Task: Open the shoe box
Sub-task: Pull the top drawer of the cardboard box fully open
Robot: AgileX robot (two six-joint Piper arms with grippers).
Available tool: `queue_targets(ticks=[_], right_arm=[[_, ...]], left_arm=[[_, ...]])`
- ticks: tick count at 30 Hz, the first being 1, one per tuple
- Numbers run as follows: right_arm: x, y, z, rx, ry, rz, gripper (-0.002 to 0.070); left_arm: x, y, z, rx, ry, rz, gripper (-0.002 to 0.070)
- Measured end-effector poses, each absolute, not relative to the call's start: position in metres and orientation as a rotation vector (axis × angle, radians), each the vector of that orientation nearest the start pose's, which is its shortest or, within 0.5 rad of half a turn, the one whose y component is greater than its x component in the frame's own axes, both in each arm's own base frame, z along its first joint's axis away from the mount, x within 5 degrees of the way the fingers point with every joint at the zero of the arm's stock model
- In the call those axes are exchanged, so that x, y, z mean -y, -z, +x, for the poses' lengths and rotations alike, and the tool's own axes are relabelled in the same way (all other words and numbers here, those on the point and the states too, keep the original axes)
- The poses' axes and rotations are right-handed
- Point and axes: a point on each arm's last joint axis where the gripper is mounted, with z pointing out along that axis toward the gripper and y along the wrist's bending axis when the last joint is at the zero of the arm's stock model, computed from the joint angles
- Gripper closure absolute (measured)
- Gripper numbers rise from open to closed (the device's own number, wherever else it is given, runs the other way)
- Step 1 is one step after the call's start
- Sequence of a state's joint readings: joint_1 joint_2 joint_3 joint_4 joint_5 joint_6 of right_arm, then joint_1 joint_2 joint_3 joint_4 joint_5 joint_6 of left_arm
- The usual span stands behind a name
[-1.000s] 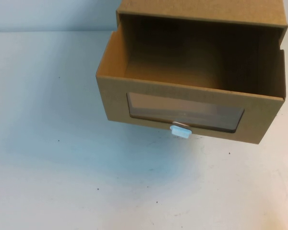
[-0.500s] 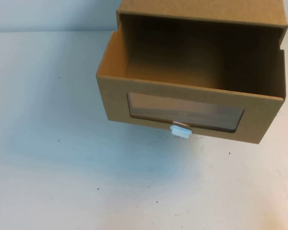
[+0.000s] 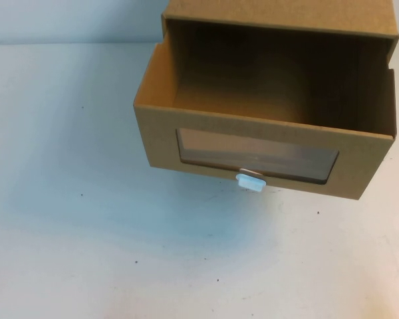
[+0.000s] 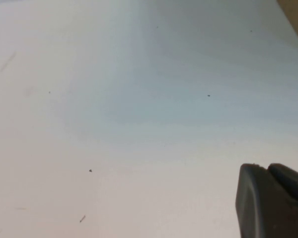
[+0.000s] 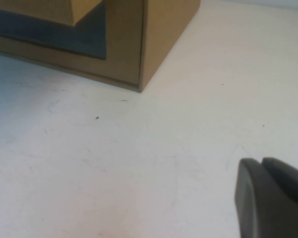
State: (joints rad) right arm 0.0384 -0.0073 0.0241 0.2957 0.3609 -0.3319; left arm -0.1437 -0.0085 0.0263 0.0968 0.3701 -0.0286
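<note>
The shoe box (image 3: 253,93) is plain brown cardboard of the drawer kind, standing at the far right of the white counter (image 3: 86,219). Its outer sleeve (image 3: 279,14) meets the far edge of the high view. The drawer (image 3: 156,136) stands well out of the sleeve, so the box is already open, and its inside shows bare cardboard. The drawer's front panel carries a wide clear window (image 3: 256,156) with a small pale blue pull tab (image 3: 250,181) at its lower edge. Around the box the counter shows only a few dark specks, and nothing stands in front of the drawer. The windowed front faces the robot, skewed a little so that its right end lies nearer. The drawer's sliding axis runs from the far edge toward the robot, but the sleeve is cut off, so the long axis cannot be told. The left hand (image 4: 265,168) hangs low over bare counter at the near left, fingers pressed together, well apart from the box. The right hand (image 5: 262,161), also pressed together and holding nothing, sits over the counter, apart from a front corner of the box.
</note>
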Motion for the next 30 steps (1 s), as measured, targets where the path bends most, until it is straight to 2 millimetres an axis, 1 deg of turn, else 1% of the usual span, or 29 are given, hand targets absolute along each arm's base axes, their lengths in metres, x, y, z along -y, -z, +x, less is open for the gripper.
queue_targets(ticks=[5, 12, 30], right_arm=[[-0.0114, -0.1744, 0.0526, -1.839, -0.084, -0.157, 0.0689], [-0.0114, -0.1744, 0.0526, -1.839, -0.084, -0.157, 0.069], [-0.0114, -0.1744, 0.0526, -1.839, -0.084, -0.157, 0.0689]], left_arm=[[0.0033, -0.1709, 0.0524, -1.872, 0.01, 0.154, 0.0679], [-0.0007, -0.1707, 0.0524, -1.878, -0.043, 0.082, 0.0679], [-0.0009, -0.1707, 0.0524, -1.879, -0.045, 0.076, 0.0679]])
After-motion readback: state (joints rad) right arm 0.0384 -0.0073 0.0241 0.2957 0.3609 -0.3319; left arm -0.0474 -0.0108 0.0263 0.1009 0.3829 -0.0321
